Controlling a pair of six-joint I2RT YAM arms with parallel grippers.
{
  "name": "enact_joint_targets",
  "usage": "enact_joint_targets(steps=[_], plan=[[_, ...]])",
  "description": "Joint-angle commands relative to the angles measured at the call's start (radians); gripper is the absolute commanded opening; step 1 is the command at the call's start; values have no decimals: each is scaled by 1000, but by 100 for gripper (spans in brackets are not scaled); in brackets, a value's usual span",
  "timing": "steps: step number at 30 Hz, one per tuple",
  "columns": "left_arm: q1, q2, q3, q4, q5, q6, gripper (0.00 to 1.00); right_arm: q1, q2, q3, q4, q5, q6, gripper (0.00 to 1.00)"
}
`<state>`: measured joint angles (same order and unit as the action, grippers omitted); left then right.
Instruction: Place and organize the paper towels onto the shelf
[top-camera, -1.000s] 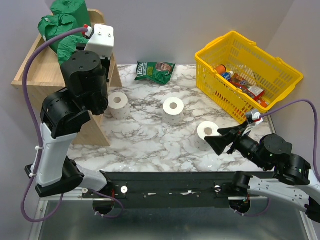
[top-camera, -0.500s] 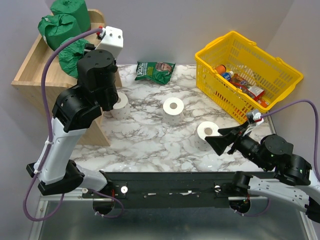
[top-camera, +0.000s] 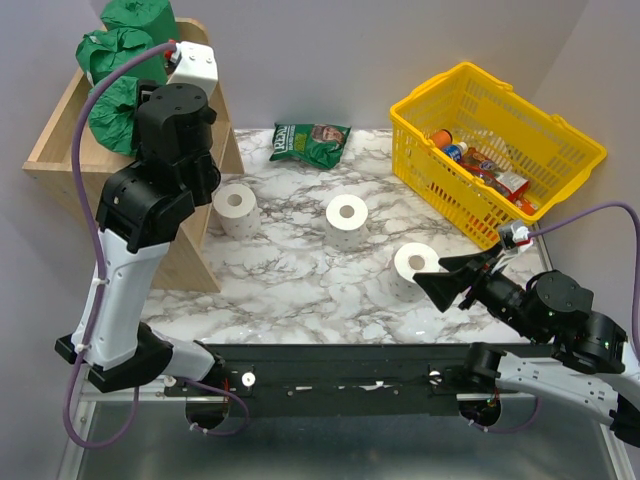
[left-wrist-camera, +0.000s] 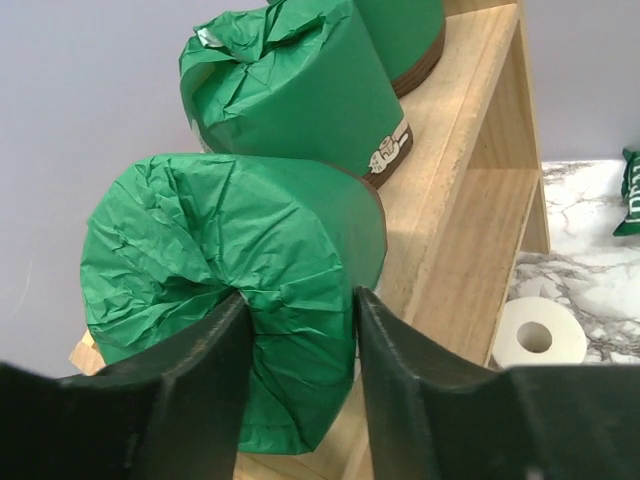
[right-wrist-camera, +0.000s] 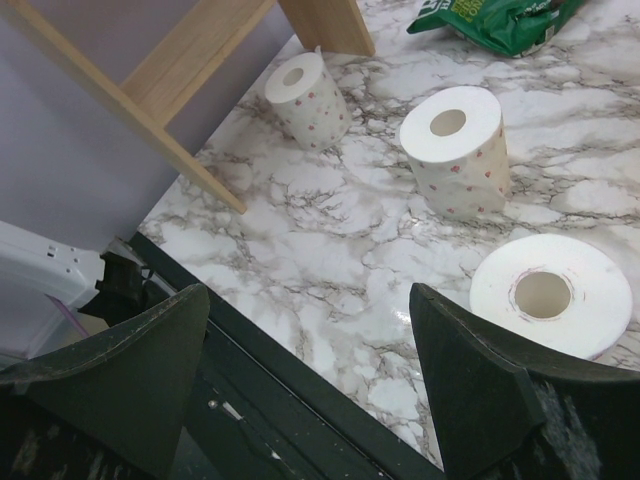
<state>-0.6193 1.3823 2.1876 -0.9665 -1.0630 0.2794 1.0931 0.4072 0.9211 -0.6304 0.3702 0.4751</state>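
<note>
Up on the top tray of the wooden shelf (top-camera: 55, 150), the left gripper (left-wrist-camera: 297, 300) has one finger in the hollow end of the front green roll (left-wrist-camera: 230, 240) and the other outside its wall. Both inner faces lie against the crinkled wrapper, but whether they squeeze it or merely touch it cannot be told. The roll's bunched end faces the wrist camera. Just behind it sits the second green roll (left-wrist-camera: 300, 90), tilted, with a brown label band at one end. Behind that is the third green roll (left-wrist-camera: 405, 30), only partly visible in the wrist view. From overhead, the three green rolls form a row along the tray toward the back wall.

Three bare rolls stand upright on the marble table (top-camera: 300, 290), well apart: the white roll by the shelf (top-camera: 237, 208), the middle white roll (top-camera: 347, 220), and the near white roll (top-camera: 415, 268). The right gripper (right-wrist-camera: 308, 300) hangs well above the table with its jaws spread wide and nothing between them, and the near white roll shows just past one finger.

A green snack bag (top-camera: 310, 143) lies at the back of the table, between the shelf and a yellow basket (top-camera: 465, 68) that holds bottles and packets
</note>
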Motion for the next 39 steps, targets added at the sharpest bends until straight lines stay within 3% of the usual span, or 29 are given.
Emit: enact_joint_targets(steps=[1, 5, 11, 22, 29, 33, 39], plan=[[46, -5, 9, 14, 21, 4, 57, -2, 2, -1, -6, 12, -1, 90], [59, -5, 18, 58, 0, 36, 72, -1, 5, -1, -5, 13, -3, 90], [59, 24, 52, 149, -55, 106, 80, -2, 2, -2, -6, 16, -4, 90], [18, 70, 81, 279, -101, 219, 83, -1, 13, 4, -6, 26, -15, 90], [-146, 107, 81, 358, -112, 302, 81, -1, 28, -2, 8, 24, -20, 91], [-142, 144, 64, 258, -43, 175, 79, -1, 33, 4, 6, 22, -26, 91], [-19, 130, 14, 144, 29, 6, 74, -1, 25, 19, -21, 32, -26, 90]])
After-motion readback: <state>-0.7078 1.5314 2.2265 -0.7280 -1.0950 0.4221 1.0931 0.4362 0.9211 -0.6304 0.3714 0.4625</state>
